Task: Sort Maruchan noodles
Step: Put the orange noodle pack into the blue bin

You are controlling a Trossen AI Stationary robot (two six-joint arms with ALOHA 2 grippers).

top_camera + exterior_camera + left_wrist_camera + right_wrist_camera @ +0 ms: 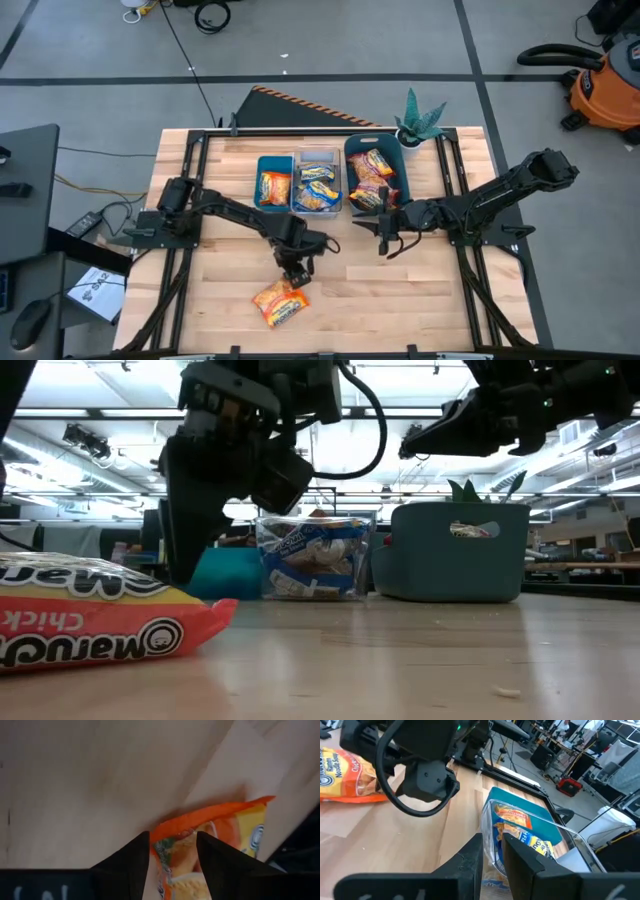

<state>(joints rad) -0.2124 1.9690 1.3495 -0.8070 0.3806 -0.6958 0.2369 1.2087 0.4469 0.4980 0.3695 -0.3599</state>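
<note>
Orange crinkly Maruchan noodle packet (280,303) lies alone on the near table (420,300), light, soft and probably slippery, best pinched at a flat sealed edge; left gripper (296,274) hovers just beyond it, fingers apart; right gripper (383,231) waits near the bins, fingers slightly apart.

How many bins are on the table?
3: a small teal bin, a clear bin beside it, and a larger teal bin next to that one.

Bare tabletop (420,290) beside orange packet (279,303)
</note>
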